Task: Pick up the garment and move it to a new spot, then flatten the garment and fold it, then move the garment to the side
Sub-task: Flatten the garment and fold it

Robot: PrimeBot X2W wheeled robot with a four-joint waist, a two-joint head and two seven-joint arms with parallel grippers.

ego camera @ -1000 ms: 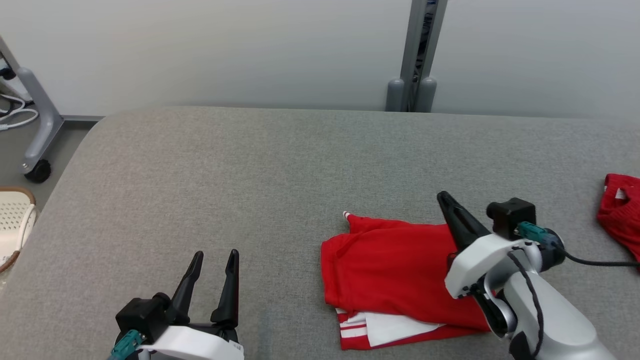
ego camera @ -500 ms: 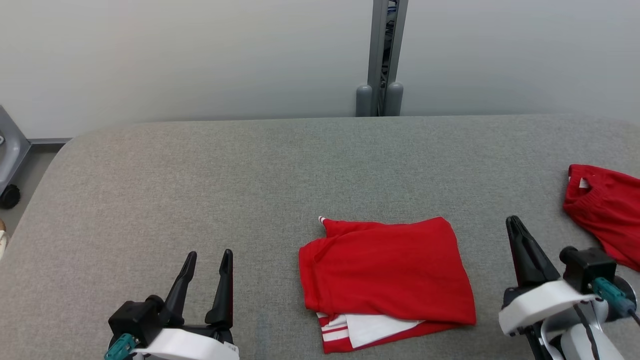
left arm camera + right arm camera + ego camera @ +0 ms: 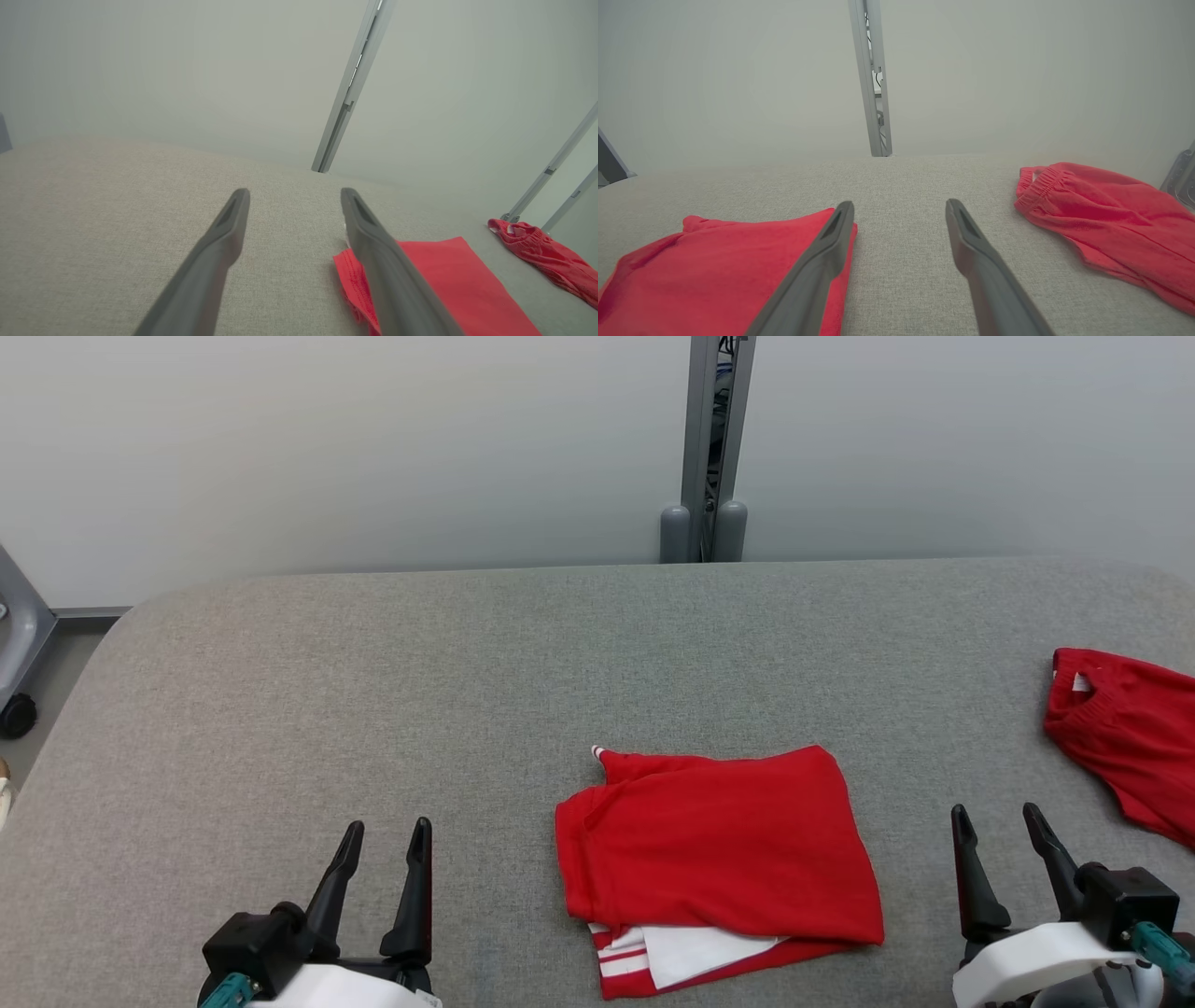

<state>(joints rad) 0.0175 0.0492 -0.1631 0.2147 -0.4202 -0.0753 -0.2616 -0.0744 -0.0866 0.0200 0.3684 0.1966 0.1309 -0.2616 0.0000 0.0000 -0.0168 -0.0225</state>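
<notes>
The folded red garment (image 3: 719, 840) lies near the front edge of the desk (image 3: 373, 663), in the middle. The left fingers (image 3: 420, 835) and right fingers (image 3: 963, 840) are wide open and hold nothing. I think moving it aside comes next. Grab all the layers together and slide gently. Keep away from the other red cloth (image 3: 1120, 747) at the right edge.
</notes>
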